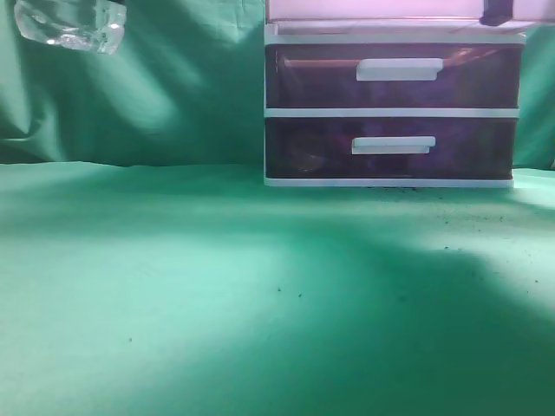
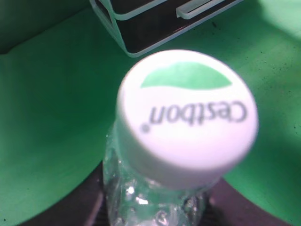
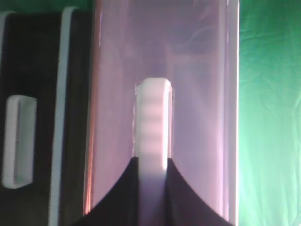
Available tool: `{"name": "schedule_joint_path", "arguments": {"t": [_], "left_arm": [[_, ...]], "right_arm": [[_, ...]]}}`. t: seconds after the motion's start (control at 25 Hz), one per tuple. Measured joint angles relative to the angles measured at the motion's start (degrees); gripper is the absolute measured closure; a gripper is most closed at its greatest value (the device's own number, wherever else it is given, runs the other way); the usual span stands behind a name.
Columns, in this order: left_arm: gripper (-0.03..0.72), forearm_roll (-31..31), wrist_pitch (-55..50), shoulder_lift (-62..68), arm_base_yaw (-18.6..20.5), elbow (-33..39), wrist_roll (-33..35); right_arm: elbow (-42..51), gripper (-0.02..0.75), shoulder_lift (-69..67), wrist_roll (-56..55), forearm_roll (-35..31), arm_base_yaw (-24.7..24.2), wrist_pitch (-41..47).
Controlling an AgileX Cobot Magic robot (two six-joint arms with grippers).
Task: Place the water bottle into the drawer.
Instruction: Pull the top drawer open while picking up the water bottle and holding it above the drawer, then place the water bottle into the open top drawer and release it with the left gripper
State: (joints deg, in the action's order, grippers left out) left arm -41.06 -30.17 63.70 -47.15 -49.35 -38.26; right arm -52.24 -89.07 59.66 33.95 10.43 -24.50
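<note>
The water bottle [image 1: 71,23], clamped in the left gripper [image 2: 155,212], hangs at the frame's upper left. The right gripper [image 3: 153,188] is closed on the handle [image 3: 153,125] of the seemingly pulled-out drawer [image 1: 381,10] at upper right. Carry the bottle level above the opening, then lower it.

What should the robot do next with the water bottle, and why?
Probably carry the water bottle sideways toward the drawer unit. The left gripper holds it high up at the far left, away from the unit, while the right gripper grips the handle of the top drawer, which looks pulled out.
</note>
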Motion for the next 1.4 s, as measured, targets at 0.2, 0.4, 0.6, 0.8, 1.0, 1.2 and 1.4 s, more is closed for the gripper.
{"name": "schedule_joint_path", "arguments": {"t": [0.2,0.4,0.6,0.8,1.0,1.2,1.4], "left_arm": [[0.431,-1.5,0.0,0.0,0.0,0.0,0.0],[0.431,-2.8,0.1,0.0,0.0,-0.8,-0.2],[0.431,-4.3,3.2,0.5,0.0,-8.2,-0.8],[0.431,-10.0,11.5,5.4,0.0,-21.9,-0.8],[0.431,-12.0,12.6,17.4,0.0,-37.8,-0.8],[0.431,-14.3,7.4,31.4,0.4,-50.0,-0.8],[0.431,-8.8,5.4,40.0,4.4,-54.6,-0.6]], "right_arm": [[6.2,0.662,5.1,0.0,-1.1,1.9,0.8],[8.0,0.662,7.3,0.0,-1.9,3.9,3.5],[8.2,0.662,7.3,-0.1,-4.0,4.0,4.5],[8.3,0.662,7.3,0.0,-5.7,4.0,5.2],[8.3,0.662,7.3,0.0,-5.8,4.0,5.2],[8.3,0.662,7.3,0.1,-5.7,4.0,5.2],[8.3,0.662,7.3,0.3,-5.6,4.2,5.2]]}}
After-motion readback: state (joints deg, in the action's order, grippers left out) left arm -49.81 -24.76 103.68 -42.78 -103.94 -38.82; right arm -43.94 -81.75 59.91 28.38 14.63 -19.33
